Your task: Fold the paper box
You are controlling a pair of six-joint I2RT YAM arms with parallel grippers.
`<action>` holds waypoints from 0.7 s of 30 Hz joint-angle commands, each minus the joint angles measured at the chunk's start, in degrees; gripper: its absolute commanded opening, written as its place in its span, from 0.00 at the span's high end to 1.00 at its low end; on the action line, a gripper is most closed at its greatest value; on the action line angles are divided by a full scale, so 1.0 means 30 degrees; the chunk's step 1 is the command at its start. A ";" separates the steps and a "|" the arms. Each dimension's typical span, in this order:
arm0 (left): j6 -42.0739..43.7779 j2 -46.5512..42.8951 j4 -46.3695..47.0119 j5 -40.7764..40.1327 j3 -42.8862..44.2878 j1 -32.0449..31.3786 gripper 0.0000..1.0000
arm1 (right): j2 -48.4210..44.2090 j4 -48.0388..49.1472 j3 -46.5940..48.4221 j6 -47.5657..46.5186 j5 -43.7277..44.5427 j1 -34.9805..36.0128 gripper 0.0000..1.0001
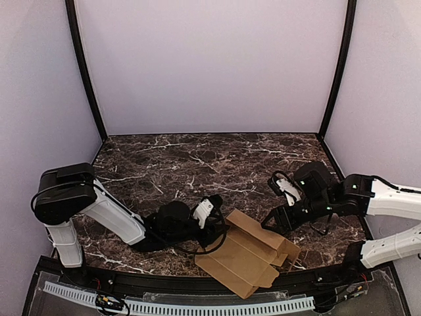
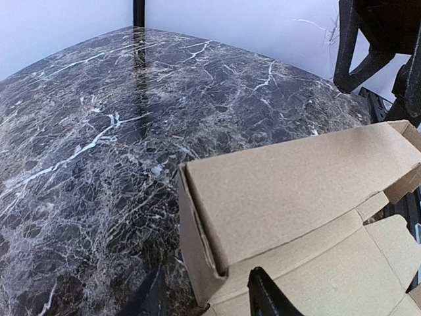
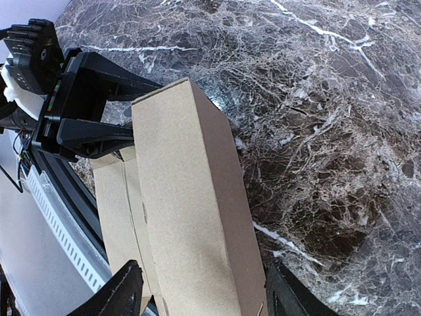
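Note:
The paper box (image 1: 247,258) is brown cardboard lying slantwise at the table's front edge, with one long section raised into a narrow carton and a flat panel beside it. My left gripper (image 1: 220,228) is at its left end. In the left wrist view the box's (image 2: 289,191) end corner stands between the open jaws of that gripper (image 2: 207,299), one finger over marble and the other over the flat panel. My right gripper (image 1: 276,221) is at the other end. In its wrist view the open gripper (image 3: 204,296) straddles the raised carton (image 3: 191,217), with gaps on both sides.
The dark marble table (image 1: 197,161) stretches behind the box to pale walls and two black corner posts (image 1: 84,72). A black rail with a white toothed strip (image 1: 197,307) runs along the front edge, just below the box's near corner.

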 commanded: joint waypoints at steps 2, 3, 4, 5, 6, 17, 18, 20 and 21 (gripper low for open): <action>0.0110 0.0572 0.1526 -0.1875 -0.0377 -0.0424 0.60 | 0.0231 0.0531 0.0185 0.0221 0.0213 -0.0127 0.37; 0.0145 0.0780 0.1629 -0.2156 -0.0384 -0.0454 0.61 | 0.0298 0.0513 0.0222 0.0236 0.0194 -0.0126 0.37; 0.0166 0.0874 0.1779 -0.2344 -0.0389 -0.0459 0.61 | 0.0325 0.0511 0.0270 0.0219 0.0177 -0.0126 0.37; 0.0218 0.1024 0.1828 -0.2399 -0.0354 -0.0463 0.62 | 0.0405 0.0532 0.0302 0.0217 0.0164 -0.0126 0.37; 0.0246 0.1098 0.1880 -0.2478 -0.0328 -0.0463 0.62 | 0.0430 0.0553 0.0317 0.0217 0.0162 -0.0126 0.37; 0.0492 0.1463 0.1450 -0.2258 0.0309 -0.0464 0.70 | 0.0479 0.0665 0.0260 0.0380 -0.0028 -0.0141 0.37; 0.0482 0.1450 0.1459 -0.2230 0.0340 -0.0464 0.71 | 0.0472 0.0676 0.0238 0.0376 -0.0042 -0.0128 0.37; 0.0491 0.1463 0.1426 -0.2159 0.0378 -0.0464 0.73 | 0.0461 0.0672 0.0216 0.0365 -0.0065 -0.0130 0.37; 0.0470 0.1464 0.1377 -0.2131 0.0446 -0.0464 0.74 | 0.0444 0.0662 0.0181 0.0364 -0.0097 -0.0126 0.37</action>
